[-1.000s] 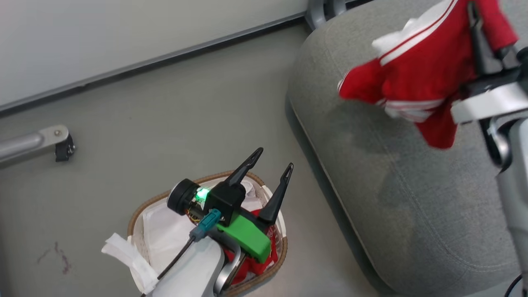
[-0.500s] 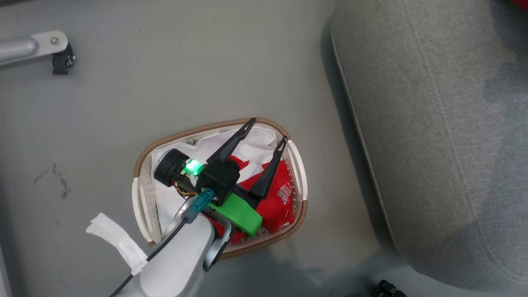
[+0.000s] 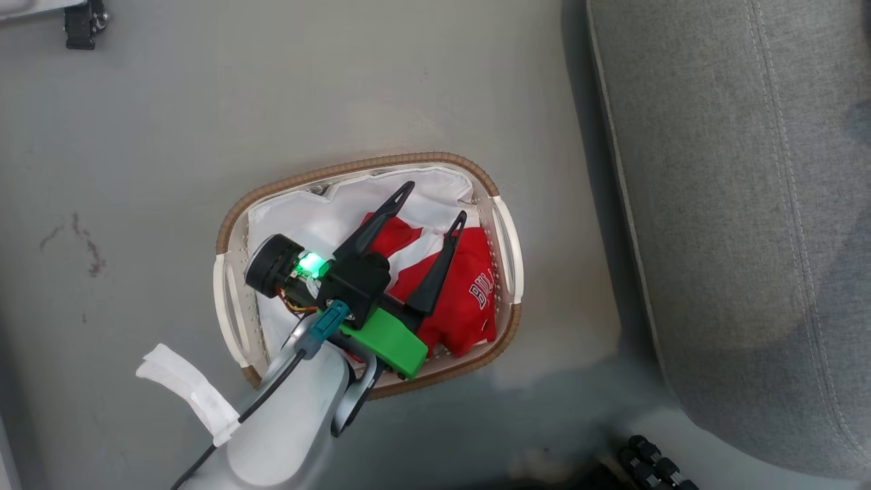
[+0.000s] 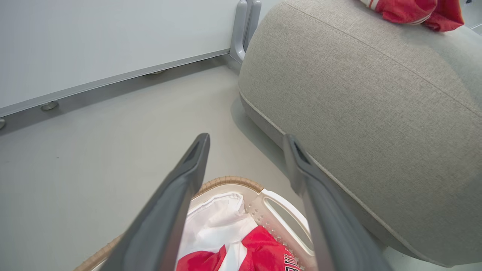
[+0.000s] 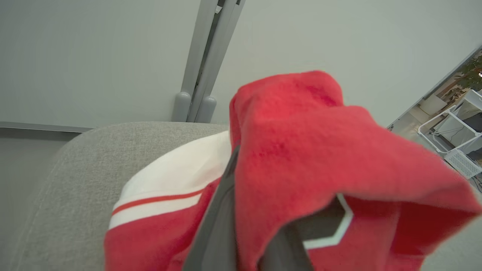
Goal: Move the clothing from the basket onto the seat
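Left gripper (image 3: 435, 199) hangs over the basket (image 3: 354, 165), its two dark fingers spread wide with nothing between them; the tips sit above the contents, and contact with them cannot be confirmed. Basket stands on the grey floor (image 3: 204, 102) near the seat (image 3: 735, 204), with a strip of bare floor between the two; brown woven rim runs round the top, with a white side handle at each end. Inside lies a white liner (image 3: 299, 218); on it a red garment with white lettering (image 3: 469, 299) is bunched toward the end nearest the seat, partly hidden under the body of the left gripper. Right gripper (image 5: 248, 226) is clamped tight on a second red garment with white stripe trim (image 5: 301, 150); the cloth drapes over both fingers and hides their tips. That garment is held over the rounded top of the seat, a white band with a red stripe hanging to one side; whether any part rests on the cushion cannot be told. In the left wrist view the same garment shows at the seat's far upper edge. Seat fabric is light grey with stitched seams along its length; a pale wall panel (image 4: 94, 45) stands behind it; a dark reddish stain (image 3: 85, 238) marks the floor well away from the basket.
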Controlling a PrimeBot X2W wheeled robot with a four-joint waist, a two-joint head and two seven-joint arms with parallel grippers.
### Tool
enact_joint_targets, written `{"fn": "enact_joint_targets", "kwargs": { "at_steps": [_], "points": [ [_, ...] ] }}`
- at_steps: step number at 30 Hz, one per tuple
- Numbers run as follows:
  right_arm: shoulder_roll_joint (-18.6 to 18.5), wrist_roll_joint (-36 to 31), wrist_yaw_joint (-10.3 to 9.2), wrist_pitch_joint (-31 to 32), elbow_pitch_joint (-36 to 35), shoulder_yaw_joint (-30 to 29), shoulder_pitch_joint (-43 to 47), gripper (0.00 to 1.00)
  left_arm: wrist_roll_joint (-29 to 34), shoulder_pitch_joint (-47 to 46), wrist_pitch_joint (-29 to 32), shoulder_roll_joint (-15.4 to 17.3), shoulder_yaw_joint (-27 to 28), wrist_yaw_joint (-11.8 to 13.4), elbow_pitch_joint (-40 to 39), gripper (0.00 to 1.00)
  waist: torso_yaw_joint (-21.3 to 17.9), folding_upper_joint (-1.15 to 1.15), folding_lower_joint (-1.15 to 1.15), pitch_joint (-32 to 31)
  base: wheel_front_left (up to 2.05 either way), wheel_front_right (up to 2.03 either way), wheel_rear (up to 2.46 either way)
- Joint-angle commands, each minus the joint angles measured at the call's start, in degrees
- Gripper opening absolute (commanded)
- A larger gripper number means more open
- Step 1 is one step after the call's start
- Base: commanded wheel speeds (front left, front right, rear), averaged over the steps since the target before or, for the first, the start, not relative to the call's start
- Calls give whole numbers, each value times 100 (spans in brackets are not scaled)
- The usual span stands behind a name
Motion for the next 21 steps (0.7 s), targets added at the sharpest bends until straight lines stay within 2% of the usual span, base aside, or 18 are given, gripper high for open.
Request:
{"fn": "enact_joint_targets", "kwargs": {
  "at_steps": [1, 8, 16, 21],
  "points": [
    [41, -21, -8, -11, -32, -51, 161, 100, 66, -64, -5, 33, 23, -30, 18, 100, -49, 0, -1, -34, 0, 0, 0],
    [341, -61, -8, -10, -426, -87, 696, 100, 13, 39, -5, 107, 120, -30, 101, 100, -195, 0, -1, -210, 0, 0, 0],
    [722, -236, -8, -7, -1002, -96, 1440, 100, -68, 235, -5, 29, 273, -30, 131, 100, -275, 0, -1, -646, 0, 0, 0],
    [779, -296, -8, -7, -1159, -50, 1675, 100, -125, 434, -5, -37, 445, -30, 118, 100, -241, 0, -1, -1050, 0, 0, 0]
  ]
}}
